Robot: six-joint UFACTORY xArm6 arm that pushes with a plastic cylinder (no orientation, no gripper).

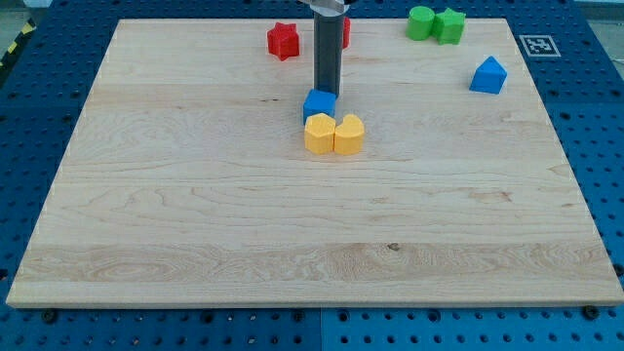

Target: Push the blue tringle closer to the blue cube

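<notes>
Standing upright near the board's top middle, the dark rod comes down so that my tip point(326, 92) sits right at the top edge of the blue cube point(319, 104), seemingly touching it; it is a bare rod, holding nothing. Just below the cube, two yellow blocks point(333, 134) sit side by side, touching it. The blue triangle point(488, 75) lies well apart, toward the view's upper right. A red star-shaped block point(283, 40) sits upper left of the rod, another red block point(345, 32) peeks from behind it, and two green blocks point(436, 23) rest together near the wooden board's point(292, 244) top edge
</notes>
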